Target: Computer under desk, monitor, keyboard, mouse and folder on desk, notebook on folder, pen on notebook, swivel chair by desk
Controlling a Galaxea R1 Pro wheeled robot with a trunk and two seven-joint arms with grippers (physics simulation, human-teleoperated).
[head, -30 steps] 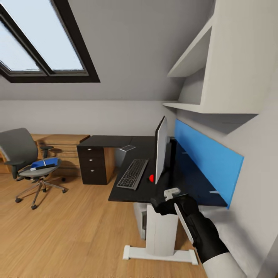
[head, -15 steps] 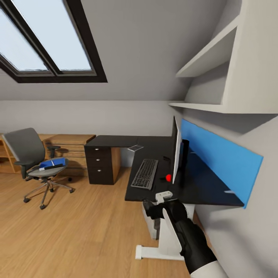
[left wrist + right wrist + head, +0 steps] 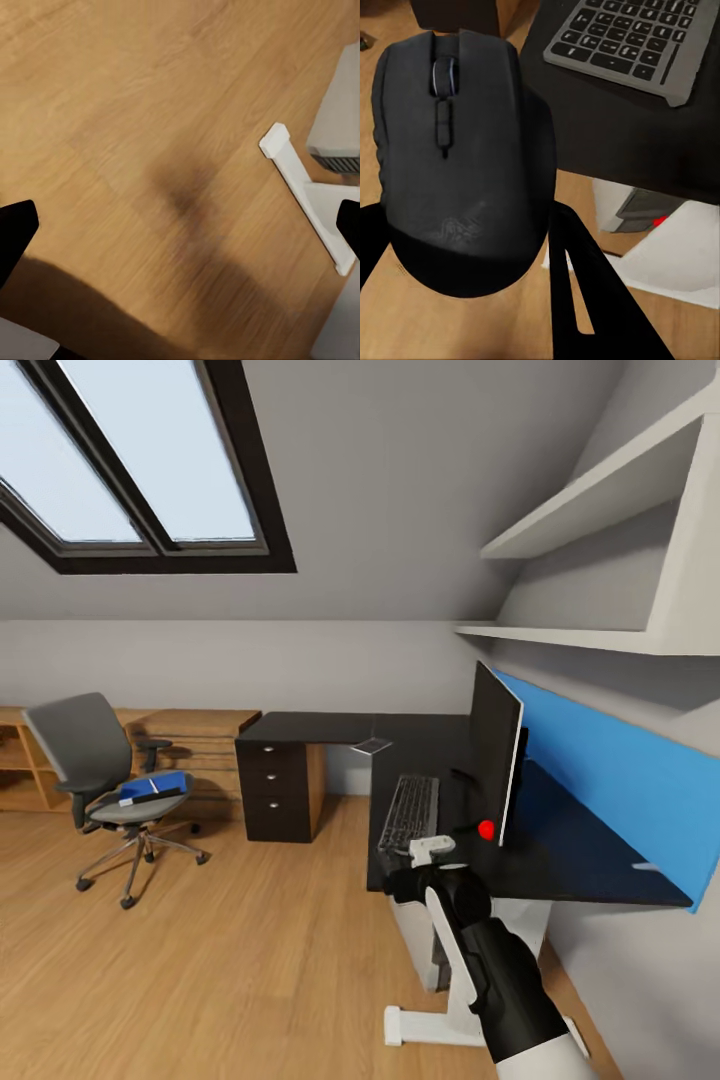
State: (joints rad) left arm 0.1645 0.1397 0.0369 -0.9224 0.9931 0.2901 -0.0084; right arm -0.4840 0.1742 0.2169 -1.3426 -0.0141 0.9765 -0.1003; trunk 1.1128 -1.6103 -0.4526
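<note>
I've got the mouse clamped in my right pincer; next I set it on the desk beside the keyboard.

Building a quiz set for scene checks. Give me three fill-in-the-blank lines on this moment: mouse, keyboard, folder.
1. The right gripper holds the black ____.
2. The keyboard lies on the desk in front of the ____.
3. The blue folder rests on the seat of the ____.

Missing words: mouse; monitor; swivel chair
</note>
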